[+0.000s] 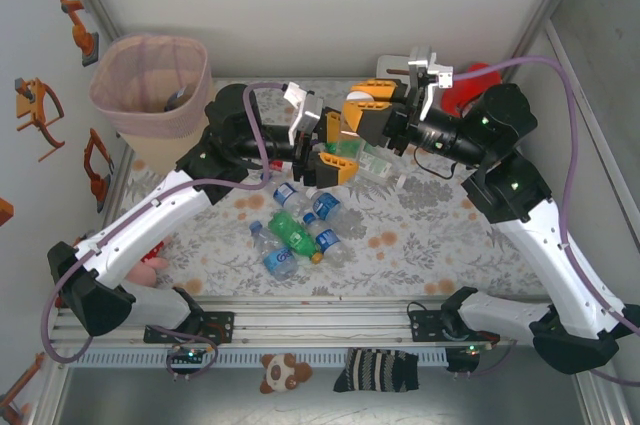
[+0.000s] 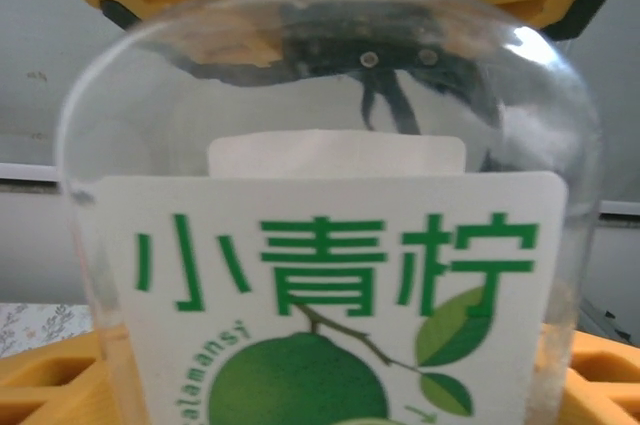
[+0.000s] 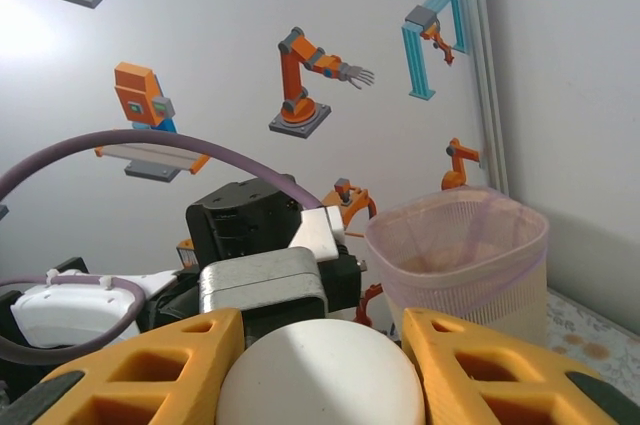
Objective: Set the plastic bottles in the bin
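The step in hand looks like a pass between the arms, high over the table (image 1: pixel 420 235). The right hand (image 3: pixel 320 370) is pinching a clear bottle with a green lime label (image 2: pixel 330 275) by its white rounded end, which sits wedged between that hand's two orange fingers. The bottle's body reaches from there into the left hand (image 2: pixel 320 383), whose orange fingers flank the label on either side. Whether those fingers press on the plastic or stand just off it cannot be told.

The bin (image 1: pixel 150 117) stands well off to the outer side of the left hand, past its forearm and against the left wall. From the right hand it lies straight ahead, beyond the left arm's wrist. That placing is a fair reason to judge that the left arm is meant to finish the delivery.

Below both hands a cluster of other bottles (image 1: pixel 297 230) lies on the table, so most of the task remains.

The next move calls for the left hand to take a firm grip on the bottle's body before the right hand lets go. The thin clear wall will likely flex and could slip, so the release should wait for a sure hold. Then the left arm has to swing outward until the bottle hangs over the bin's open mouth.
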You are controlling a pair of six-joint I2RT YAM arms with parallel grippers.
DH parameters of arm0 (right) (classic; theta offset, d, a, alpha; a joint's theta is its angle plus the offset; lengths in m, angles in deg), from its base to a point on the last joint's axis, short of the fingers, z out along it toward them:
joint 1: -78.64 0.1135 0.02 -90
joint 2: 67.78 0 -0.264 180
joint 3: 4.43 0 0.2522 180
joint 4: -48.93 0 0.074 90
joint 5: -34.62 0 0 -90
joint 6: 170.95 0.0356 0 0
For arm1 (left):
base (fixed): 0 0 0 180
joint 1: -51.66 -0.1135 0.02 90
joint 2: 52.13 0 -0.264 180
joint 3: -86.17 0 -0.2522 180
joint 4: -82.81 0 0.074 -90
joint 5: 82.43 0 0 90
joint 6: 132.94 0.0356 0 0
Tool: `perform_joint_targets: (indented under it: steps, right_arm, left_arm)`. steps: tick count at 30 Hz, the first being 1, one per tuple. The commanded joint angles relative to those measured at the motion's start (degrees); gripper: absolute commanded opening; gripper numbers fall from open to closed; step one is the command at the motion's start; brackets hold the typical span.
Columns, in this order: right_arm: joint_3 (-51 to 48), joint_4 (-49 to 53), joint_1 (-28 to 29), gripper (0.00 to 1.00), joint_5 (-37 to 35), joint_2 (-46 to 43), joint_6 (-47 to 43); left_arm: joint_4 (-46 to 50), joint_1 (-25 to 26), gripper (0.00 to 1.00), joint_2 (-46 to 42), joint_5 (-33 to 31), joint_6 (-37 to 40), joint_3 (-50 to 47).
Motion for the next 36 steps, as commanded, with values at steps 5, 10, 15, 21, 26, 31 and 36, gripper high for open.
perform_joint_targets:
  steps: [5, 10, 15, 21, 26, 31, 36]
  right_arm:
    - [-0.1, -0.3, -0.02, 0.39, -0.47, -1.49, -0.58]
    - [-0.15, 0.88, -0.01, 0.52, -1.66, -1.94, -1.39]
    - [0.0, 2.85, 0.0, 0.75, -4.17, -2.74, -2.1]
    - [-0.32, 6.53, -0.06, 0.78, -9.86, -5.24, -4.27]
    - [-2.83, 6.93, -0.01, 0.78, -15.12, -8.65, -4.87]
    - [-4.52, 8.73, 0.01, 0.78, -17.8, -10.45, -5.17]
    - [-4.41, 10.67, -0.06, 0.78, -18.74, -10.3, -5.21]
  left_arm:
    - [-0.97, -0.08, 0.65, -1.38, -1.11, 0.85, 2.03]
    - [-0.4, -0.09, 0.63, -1.45, -2.03, 1.23, 1.99]
    - [1.7, -0.27, 0.63, -1.57, -4.8, 2.65, 2.4]
    - [4.47, -0.99, 0.63, -2.5, -8.87, 4.37, 2.49]
    - [9.46, -3.43, 0.62, -2.88, -15.89, 4.21, 4.12]
    - [11.77, -7.76, 0.62, -4.53, -23.81, 1.39, 4.01]
    - [17.82, -12.36, 0.6, -5.33, -30.98, 0.17, 6.34]
